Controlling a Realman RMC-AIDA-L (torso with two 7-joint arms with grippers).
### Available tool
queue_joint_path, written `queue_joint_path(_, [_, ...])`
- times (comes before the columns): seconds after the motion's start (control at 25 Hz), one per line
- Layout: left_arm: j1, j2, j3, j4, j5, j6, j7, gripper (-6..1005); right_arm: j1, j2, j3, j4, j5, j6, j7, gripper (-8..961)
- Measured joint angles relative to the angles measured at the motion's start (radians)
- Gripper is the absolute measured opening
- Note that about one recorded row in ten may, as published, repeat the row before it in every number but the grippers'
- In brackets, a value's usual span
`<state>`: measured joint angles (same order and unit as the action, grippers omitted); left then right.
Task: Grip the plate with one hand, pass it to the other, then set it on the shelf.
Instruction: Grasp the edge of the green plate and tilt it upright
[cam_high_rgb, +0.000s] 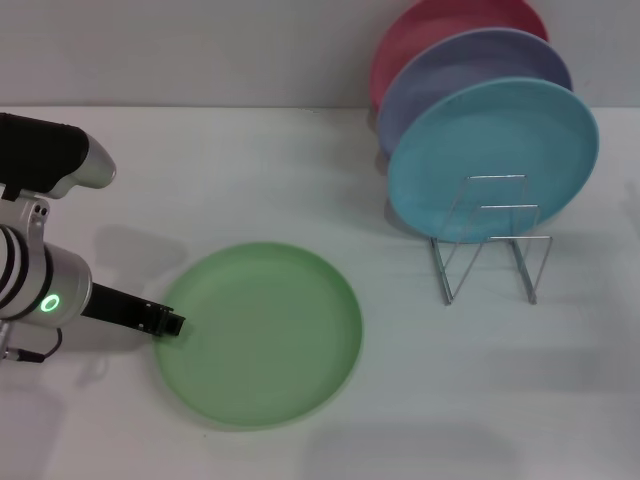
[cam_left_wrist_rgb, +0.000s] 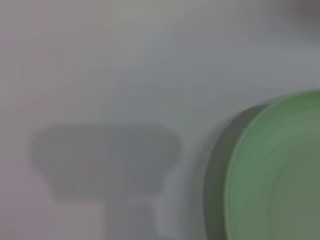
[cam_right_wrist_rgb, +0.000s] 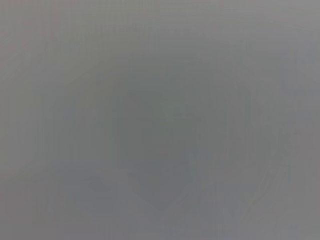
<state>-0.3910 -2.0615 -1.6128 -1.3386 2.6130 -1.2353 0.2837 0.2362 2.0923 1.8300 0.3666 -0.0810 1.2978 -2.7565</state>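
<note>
The round, shallow, light green plastic plate looks light, stiff and slick; the left gripper, whose spread I cannot tell, reaches its rim.

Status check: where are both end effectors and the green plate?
Left end effector at round light green plastic plate's left rim. Plate flat on table. Right end effector out of view. Silver wire rack's front slots free.

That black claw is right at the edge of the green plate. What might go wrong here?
The left gripper meets only the thin rim of the flat-lying green plate, so it might push the plate or lose it when lifting. Later, the wire rack already holds three plates, the turquoise plate foremost, so a clumsy placement could knock them.
</note>
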Motion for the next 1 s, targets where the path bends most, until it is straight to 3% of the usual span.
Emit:
queue_joint_path(0.32, [-0.01, -0.002, 0.0, 0.003, 0.0, 0.005, 0.002, 315, 0.0, 0.0, 0.0, 0.0, -0.002, 0.0, 0.0, 834])
queue_joint_path(0.52, [-0.016, -0.002, 0.001, 0.011, 0.002, 0.005, 0.002, 93, 0.0, 0.0, 0.0, 0.002, -0.001, 0.0, 0.0, 834])
queue_joint_path(0.64, [-0.013, -0.002, 0.001, 0.0, 0.002, 0.005, 0.003, 44, 0.0, 0.0, 0.0, 0.003, 0.002, 0.005, 0.0, 834])
queue_joint_path(1.0, [0.0, -0.002, -0.006, -0.051, -0.005, 0.021, 0.025, 43, 0.004, 0.0, 0.0, 0.005, 0.004, 0.023, 0.0, 833])
